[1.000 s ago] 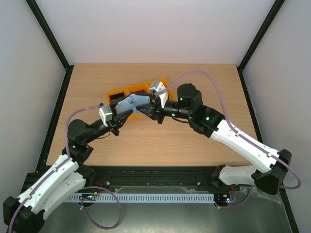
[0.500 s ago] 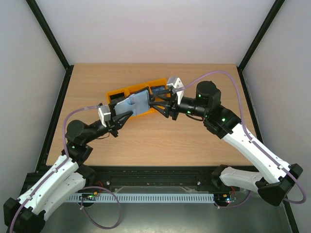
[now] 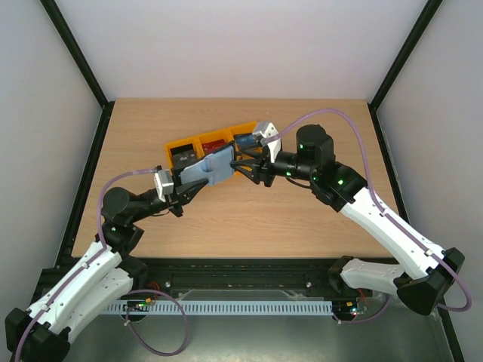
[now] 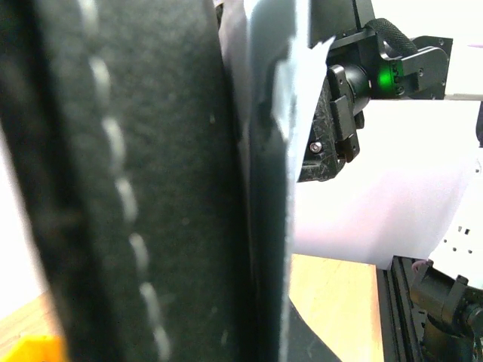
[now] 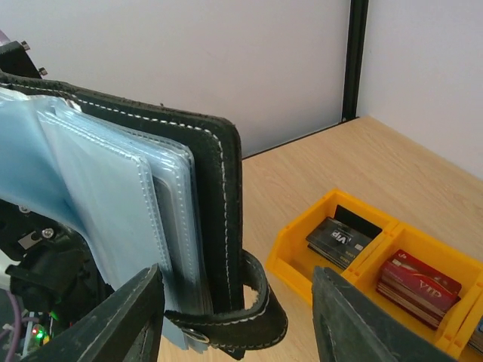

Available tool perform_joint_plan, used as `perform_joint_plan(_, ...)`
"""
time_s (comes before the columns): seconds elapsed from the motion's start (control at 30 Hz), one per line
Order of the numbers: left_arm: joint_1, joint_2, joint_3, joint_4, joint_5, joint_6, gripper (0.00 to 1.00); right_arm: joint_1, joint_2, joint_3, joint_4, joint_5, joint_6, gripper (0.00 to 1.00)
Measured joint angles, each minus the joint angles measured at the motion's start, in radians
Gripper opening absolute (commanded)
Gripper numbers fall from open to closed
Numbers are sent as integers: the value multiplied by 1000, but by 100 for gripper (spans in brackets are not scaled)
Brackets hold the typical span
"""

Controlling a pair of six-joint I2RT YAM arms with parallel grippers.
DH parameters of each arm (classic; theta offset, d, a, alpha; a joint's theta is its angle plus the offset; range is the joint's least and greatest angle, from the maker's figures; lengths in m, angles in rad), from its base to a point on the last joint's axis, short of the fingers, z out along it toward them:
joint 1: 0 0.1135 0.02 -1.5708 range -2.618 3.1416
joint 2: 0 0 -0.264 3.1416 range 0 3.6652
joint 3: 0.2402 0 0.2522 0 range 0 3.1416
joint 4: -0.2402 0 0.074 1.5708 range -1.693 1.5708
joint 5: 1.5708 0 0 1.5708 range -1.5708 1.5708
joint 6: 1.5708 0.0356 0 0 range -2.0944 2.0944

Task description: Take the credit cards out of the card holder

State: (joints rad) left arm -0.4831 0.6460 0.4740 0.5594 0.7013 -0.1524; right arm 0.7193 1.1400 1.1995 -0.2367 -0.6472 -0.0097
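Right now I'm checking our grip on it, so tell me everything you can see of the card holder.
The card holder is black, stitched and leather-like, with pale blue clear plastic sleeves fanned out inside and a strap with a snap hanging off one edge. It is open, held off the table beside the yellow bin by the left gripper, shut on one cover. The right gripper stands open around its free edge, not gripping.

Wooden table (image 3: 249,219); yellow three-compartment bin (image 3: 192,138) rests on it, far centre, angled.
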Motion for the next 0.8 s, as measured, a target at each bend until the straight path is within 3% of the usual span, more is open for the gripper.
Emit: perform_joint_plan(0.8, 0, 0, 0, 1, 50, 37, 3, -11, -11, 4, -44, 1, -39, 57)
